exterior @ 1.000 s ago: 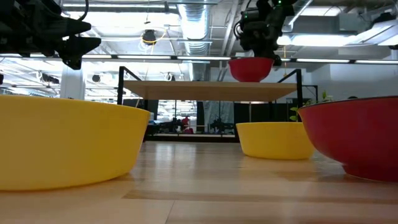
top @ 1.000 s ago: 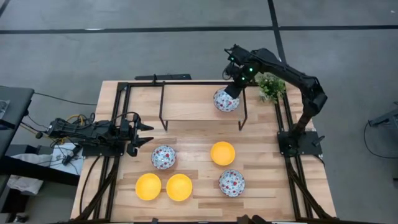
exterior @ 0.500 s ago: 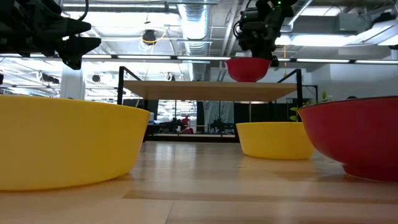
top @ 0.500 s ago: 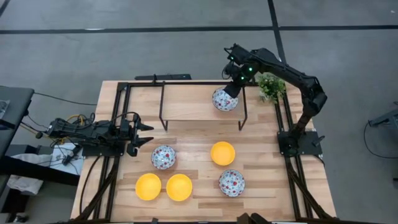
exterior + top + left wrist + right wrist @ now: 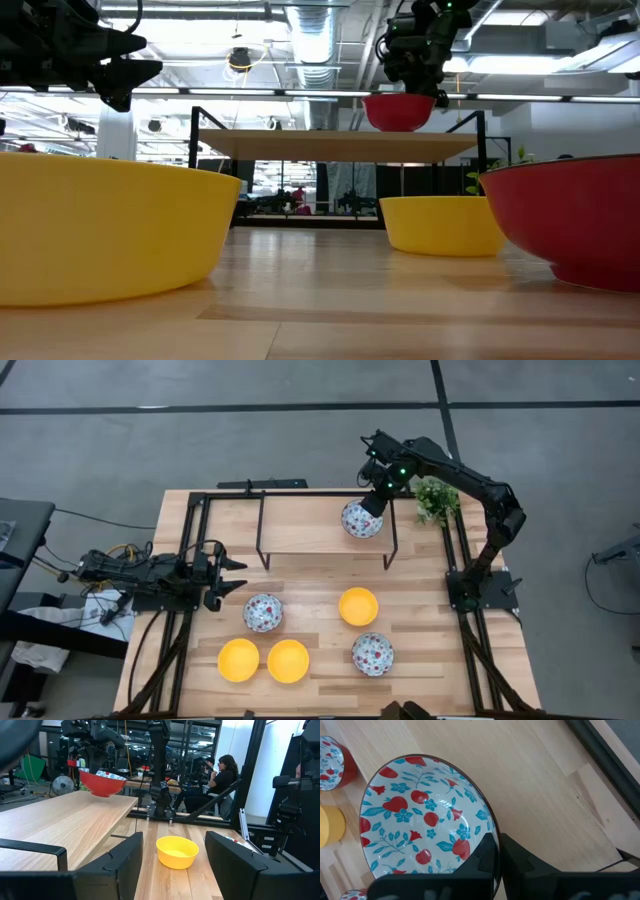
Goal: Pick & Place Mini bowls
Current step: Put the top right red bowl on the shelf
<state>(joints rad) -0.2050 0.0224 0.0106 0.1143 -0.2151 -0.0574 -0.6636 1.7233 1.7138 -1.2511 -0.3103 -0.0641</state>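
My right gripper is shut on a white mini bowl with a red-and-blue floral pattern, red on the outside. It holds the bowl over the right end of the raised wooden shelf. On the table below stand two more floral bowls and three yellow bowls. My left gripper waits open at the table's left edge, pointing level across the table, with nothing between its fingers. My right gripper pinches the floral bowl's rim, one finger inside the bowl and one outside. The fingers slant down from the far right. The bowl hangs slightly tilted, its base close over the shelf top; whether it touches, I cannot tell.
The shelf stands on thin black legs inside a black frame that runs round the table. A small green plant stands at the far right, next to my right arm. Bare wood lies on the shelf left of the held bowl.
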